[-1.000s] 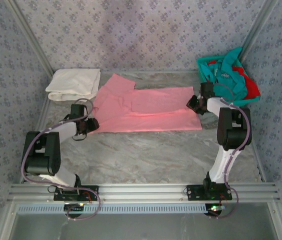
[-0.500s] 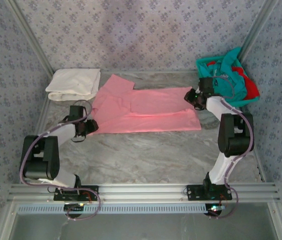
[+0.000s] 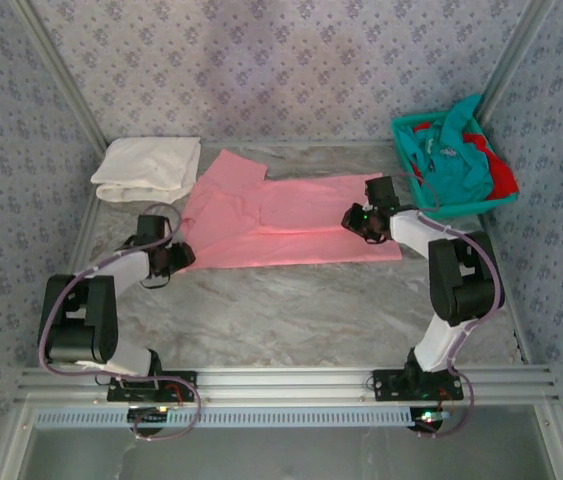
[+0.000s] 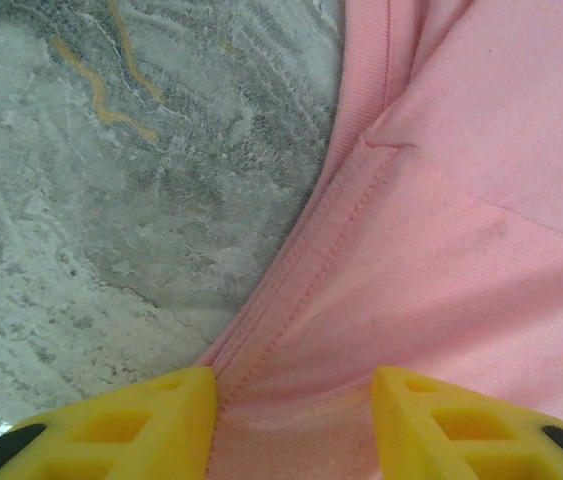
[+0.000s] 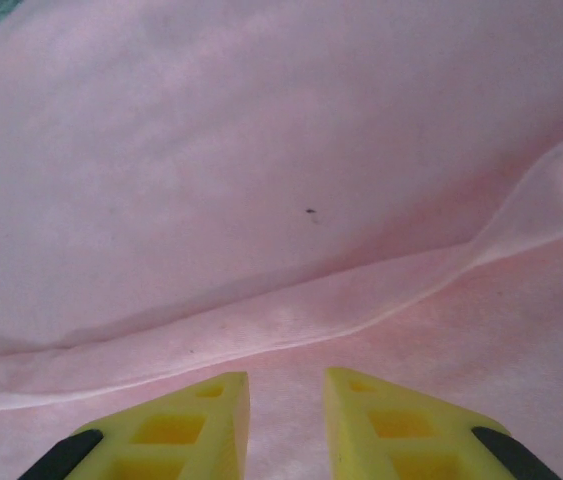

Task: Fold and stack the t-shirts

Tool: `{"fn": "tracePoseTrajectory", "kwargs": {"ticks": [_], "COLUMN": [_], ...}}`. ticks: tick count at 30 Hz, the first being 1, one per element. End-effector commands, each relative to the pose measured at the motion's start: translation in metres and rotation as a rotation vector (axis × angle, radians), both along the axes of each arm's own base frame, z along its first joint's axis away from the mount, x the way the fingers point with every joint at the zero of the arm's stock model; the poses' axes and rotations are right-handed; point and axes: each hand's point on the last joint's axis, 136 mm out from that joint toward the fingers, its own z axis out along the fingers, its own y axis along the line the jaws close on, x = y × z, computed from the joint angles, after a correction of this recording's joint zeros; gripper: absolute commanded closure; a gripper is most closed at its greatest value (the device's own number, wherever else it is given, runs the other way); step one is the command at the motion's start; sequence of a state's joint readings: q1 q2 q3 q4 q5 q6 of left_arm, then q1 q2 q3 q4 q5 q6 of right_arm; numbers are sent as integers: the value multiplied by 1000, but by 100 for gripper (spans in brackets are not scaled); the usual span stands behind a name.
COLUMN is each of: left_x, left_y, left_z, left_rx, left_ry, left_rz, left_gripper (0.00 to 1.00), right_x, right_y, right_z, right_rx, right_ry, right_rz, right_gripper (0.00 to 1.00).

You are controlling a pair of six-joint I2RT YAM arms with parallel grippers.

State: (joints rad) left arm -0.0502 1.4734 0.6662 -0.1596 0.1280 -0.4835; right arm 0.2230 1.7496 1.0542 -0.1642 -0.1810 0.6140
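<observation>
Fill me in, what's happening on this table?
Two arms are folding shirts. A pink shirt lies spread mid-table. The left tool sits at its left edge and the right tool over its right part, both with jaws apart. A cream shirt lies folded at the back left. A teal shirt and a red shirt sit in the basket, back right.

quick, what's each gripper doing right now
left gripper: open, fingers astride the hem of the pink t-shirt.
right gripper: fingers narrowly apart over the pink t-shirt, grip cannot be told.
</observation>
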Motion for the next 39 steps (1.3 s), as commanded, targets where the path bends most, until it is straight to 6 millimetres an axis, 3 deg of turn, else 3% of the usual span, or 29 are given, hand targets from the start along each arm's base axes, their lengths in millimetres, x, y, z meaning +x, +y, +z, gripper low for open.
{"fn": "tracePoseTrajectory", "kwargs": {"ticks": [1,6,11,12,17,20,23,28,33,39], "left_x": [-16,-14,-12,-12,-13,-12,-11,-12,-11,-10], "left_y": [2,3,6,6,6,6,6,5,3,1], "left_z": [-15,-16,-16,-16,-17,-17,-16,-17,-18,-20], "left_rx": [-12,-9,-5,-6,-2,0,0,-4,-12,-23], "left_ry": [71,69,68,68,73,74,72,69,72,81], "left_rz": [13,12,15,11,1,1,0,-6,-13,-24], "left_gripper": [55,55,55,55,54,54,54,54,54,54], "right_x": [14,30,30,40,54,58,54,30,-2,-5], "right_y": [9,16,21,24,28,32,32,22,9,1], "right_z": [-4,-11,-27,-19,-22,-11,4,15,-4,-21], "right_rx": [26,36,31,37,46,61,61,52,24,10], "right_ry": [1,11,44,21,10,-7,-30,-29,40,74], "right_rz": [-11,-19,-20,-20,-22,-14,-8,-16,-36,-50], "right_gripper": [72,71,71,71,71,71,70,69,68,67]}}
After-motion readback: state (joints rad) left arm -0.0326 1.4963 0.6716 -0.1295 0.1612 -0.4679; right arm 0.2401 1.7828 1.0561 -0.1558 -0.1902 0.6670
